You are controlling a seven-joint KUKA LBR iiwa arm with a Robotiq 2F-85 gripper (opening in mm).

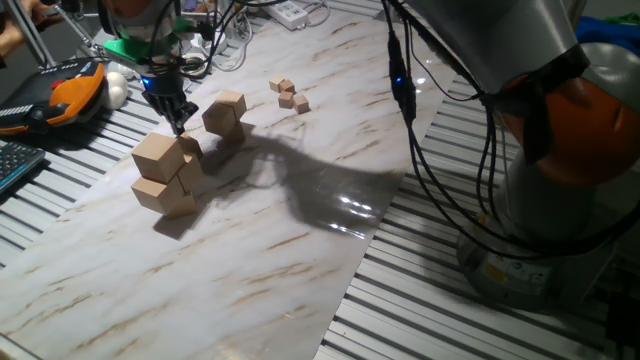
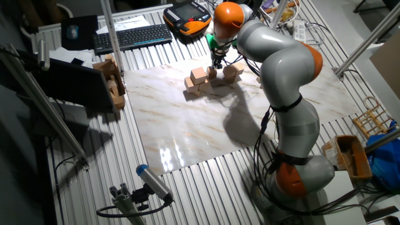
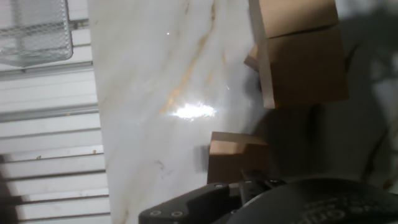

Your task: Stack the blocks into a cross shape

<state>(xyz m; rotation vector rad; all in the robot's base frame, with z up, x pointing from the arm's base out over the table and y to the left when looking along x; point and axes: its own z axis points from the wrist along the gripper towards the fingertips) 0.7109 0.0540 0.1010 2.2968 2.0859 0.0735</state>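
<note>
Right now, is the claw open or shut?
Cannot tell. In one fixed view the claw points down among the blocks, its fingertips too small and dark to separate; the hand view shows only its body.

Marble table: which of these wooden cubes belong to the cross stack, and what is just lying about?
For the job:
- middle-sized tan blocks, in the cluster under the arm
- bigger tan cubes

Lying about:
- tiny cubes
- orange pendant
- keyboard

One fixed view looked low across the surface [image 1: 250, 250]; the other looked down from afar; both shared the blocks [image 1: 170, 165].
</note>
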